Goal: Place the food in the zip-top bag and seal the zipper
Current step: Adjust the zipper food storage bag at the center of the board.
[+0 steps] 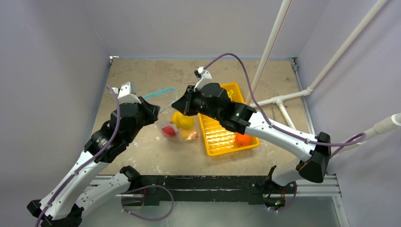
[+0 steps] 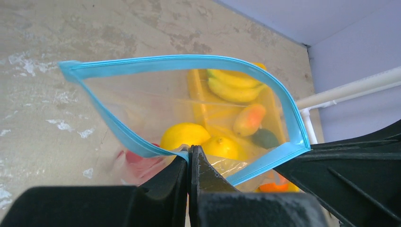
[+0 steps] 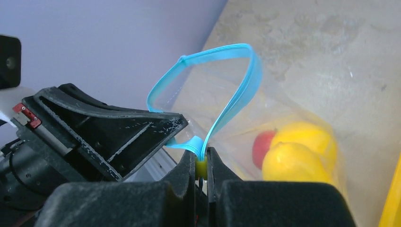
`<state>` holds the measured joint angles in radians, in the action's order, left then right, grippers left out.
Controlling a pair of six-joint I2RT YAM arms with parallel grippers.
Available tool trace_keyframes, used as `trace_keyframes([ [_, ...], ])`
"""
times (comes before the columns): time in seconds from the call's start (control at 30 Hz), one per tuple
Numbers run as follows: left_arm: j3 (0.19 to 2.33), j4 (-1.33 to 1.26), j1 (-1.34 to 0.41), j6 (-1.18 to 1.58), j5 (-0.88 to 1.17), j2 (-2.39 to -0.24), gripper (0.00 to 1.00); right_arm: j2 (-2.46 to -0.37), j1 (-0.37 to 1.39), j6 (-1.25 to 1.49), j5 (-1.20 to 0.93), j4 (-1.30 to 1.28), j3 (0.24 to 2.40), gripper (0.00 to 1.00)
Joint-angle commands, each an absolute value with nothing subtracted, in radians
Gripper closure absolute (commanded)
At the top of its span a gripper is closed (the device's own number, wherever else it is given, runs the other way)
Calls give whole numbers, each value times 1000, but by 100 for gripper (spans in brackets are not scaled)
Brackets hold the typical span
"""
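The zip-top bag (image 1: 166, 124) lies left of the tray, its mouth held up and gaping between my two grippers. Its teal zipper (image 2: 170, 61) forms an open loop. My left gripper (image 2: 190, 151) is shut on the near lip of the mouth. At the loop's other end my right gripper (image 3: 202, 160) is shut on the zipper (image 3: 236, 94), with a small yellow piece between its jaws. Inside the bag sit two yellow lemons (image 3: 295, 158) and a red fruit (image 3: 261, 147). More food stays in the tray: bananas (image 2: 234, 85), a peach-coloured fruit (image 2: 249, 119), a green one (image 2: 265, 138) and an orange (image 1: 243, 139).
The yellow tray (image 1: 220, 135) stands right of the bag, under my right arm. White pipes (image 1: 283, 101) run along the back right. Pale lavender walls close in the table on three sides.
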<state>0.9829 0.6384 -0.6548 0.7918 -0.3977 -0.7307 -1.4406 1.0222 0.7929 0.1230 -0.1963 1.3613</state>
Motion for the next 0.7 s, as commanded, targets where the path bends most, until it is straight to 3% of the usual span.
trace_keyframes([
  [0.0,1029,657,-650,729,-473,-719,100,-1449,1023,633,119,-203,1410,100],
  [0.3,728,600,-650,856,-351,-658,100,-1549,1065,648,-44,-57,1064,100],
  [0.43,718,565,-650,858,-314,-675,100,-1532,1081,641,18,-83,1133,100],
  [0.67,936,590,-649,754,-364,-752,100,-1475,1083,591,164,-136,1364,100],
])
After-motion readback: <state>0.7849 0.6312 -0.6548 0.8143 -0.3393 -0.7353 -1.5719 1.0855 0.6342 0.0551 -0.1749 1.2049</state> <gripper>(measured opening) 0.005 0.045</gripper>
